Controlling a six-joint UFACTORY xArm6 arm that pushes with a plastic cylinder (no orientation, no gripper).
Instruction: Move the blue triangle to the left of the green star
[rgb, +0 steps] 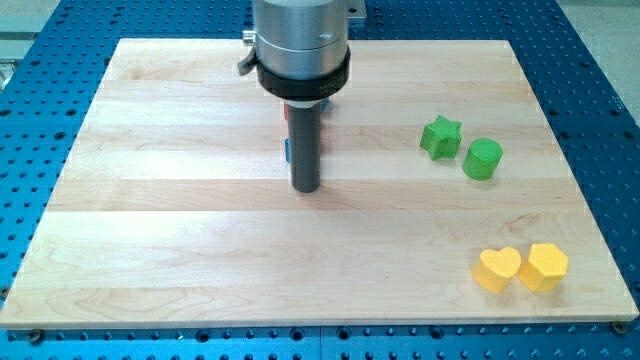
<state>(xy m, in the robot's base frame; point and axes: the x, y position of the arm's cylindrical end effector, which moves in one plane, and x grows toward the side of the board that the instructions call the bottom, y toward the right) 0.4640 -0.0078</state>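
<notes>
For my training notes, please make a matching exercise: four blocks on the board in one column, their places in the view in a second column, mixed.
Things:
1. green star
2. green cylinder
3. yellow heart
4. yellow hexagon

Places:
A. nearest the view's bottom right corner
B. just left of the hexagon
C. highest of the four
D. just lower right of the star

Pairs: 1-C, 2-D, 3-B, 4-A

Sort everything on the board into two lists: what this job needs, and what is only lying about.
For the job:
- blue block, mostly hidden behind the rod, shape unclear
- green star
- my tip, just in front of the blue block

Lying about:
- green cylinder
- yellow heart
- yellow hexagon
- red block, barely visible behind the rod
</notes>
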